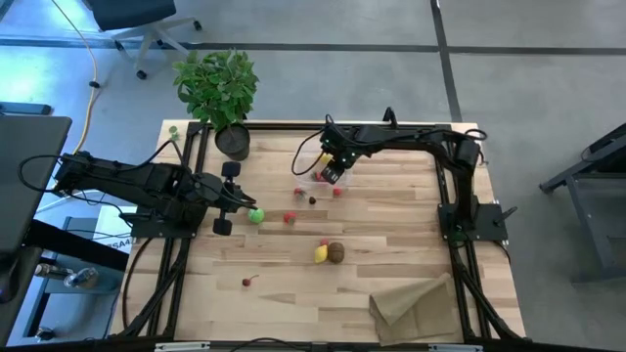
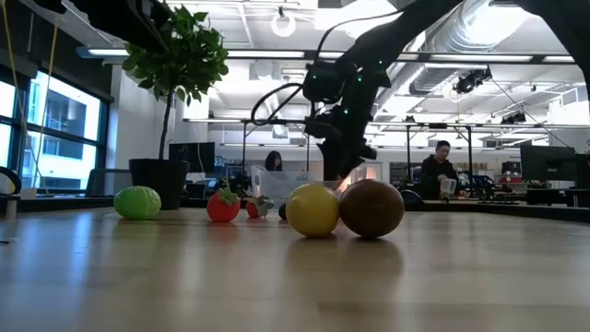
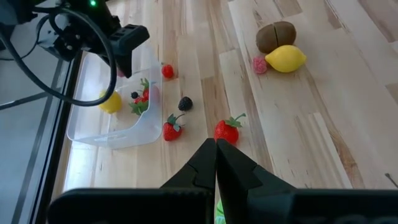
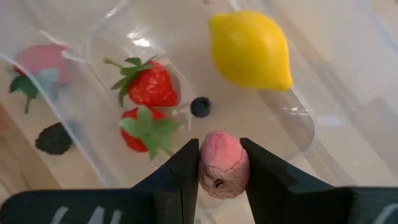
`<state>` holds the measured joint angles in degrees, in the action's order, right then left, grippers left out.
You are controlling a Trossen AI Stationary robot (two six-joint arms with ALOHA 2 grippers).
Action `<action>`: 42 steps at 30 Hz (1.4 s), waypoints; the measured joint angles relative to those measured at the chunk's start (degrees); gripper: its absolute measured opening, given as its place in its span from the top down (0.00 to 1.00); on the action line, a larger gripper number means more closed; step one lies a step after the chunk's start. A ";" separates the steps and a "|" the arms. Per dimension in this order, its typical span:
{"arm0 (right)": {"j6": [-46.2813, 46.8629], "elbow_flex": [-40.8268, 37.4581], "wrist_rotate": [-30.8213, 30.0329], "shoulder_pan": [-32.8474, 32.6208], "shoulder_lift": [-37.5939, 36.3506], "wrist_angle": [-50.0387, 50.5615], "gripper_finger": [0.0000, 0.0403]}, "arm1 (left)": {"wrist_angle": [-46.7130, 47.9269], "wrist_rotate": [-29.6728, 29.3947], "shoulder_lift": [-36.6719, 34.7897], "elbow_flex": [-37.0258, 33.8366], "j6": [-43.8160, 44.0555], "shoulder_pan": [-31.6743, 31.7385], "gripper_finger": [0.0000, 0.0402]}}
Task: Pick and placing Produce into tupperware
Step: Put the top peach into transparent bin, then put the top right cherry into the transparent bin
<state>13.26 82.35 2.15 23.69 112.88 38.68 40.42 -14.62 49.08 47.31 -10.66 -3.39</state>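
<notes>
The pale wooden plank table (image 1: 391, 210) fills the high view, w/ a tan crumpled paper bag (image 1: 416, 301) at its near right corner and a leafy green potted plant (image 1: 219, 93) at the far left corner. The right arm reaches in over the far middle of the table; its right gripper (image 4: 222, 167) sits above the small clear plastic rectangular tupperware (image 3: 118, 121), fingers clamped on a small pink rounded berry (image 4: 222, 163).

Inside the tupperware: a yellow toy lemon (image 4: 252, 50), two red strawberries w/ green leaf caps (image 4: 148, 84), and a tiny dark blueberry (image 4: 200, 107). Just outside its wall lies a black blackberry (image 3: 185, 103) and a red strawberry (image 3: 172, 129); another red strawberry (image 3: 227, 130) sits nearby toward table centre.

The left arm rests at the table's left side; the left gripper (image 3: 216, 163) has its fingers pressed together w/ a sliver of green showing beneath them, probably the green toy lime (image 1: 255, 216) lying just beside the gripper in the high view, though contact can't be told.

Mid-table, a second yellow lemon (image 1: 321, 253) touches a brown kiwi (image 1: 336, 252), w/ a small pink berry (image 3: 259, 64) just beside them. A lone tiny red berry (image 1: 246, 282) lies well apart, nearer the front-left.
</notes>
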 joint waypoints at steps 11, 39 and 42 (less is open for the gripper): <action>-1.17 0.04 0.20 0.41 2.54 -0.13 0.75 | 0.00 -0.01 -0.02 0.00 0.01 -0.01 0.99; -4.31 1.08 2.09 1.09 2.18 -1.22 0.63 | -0.02 -0.01 -0.02 -0.01 0.00 0.01 0.99; -5.67 2.36 2.40 1.24 -0.40 -1.64 0.63 | -0.02 -0.01 0.00 -0.02 -0.01 0.01 0.99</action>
<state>7.58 84.71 4.56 24.93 112.47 37.05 40.40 -14.63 49.08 47.29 -10.68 -3.38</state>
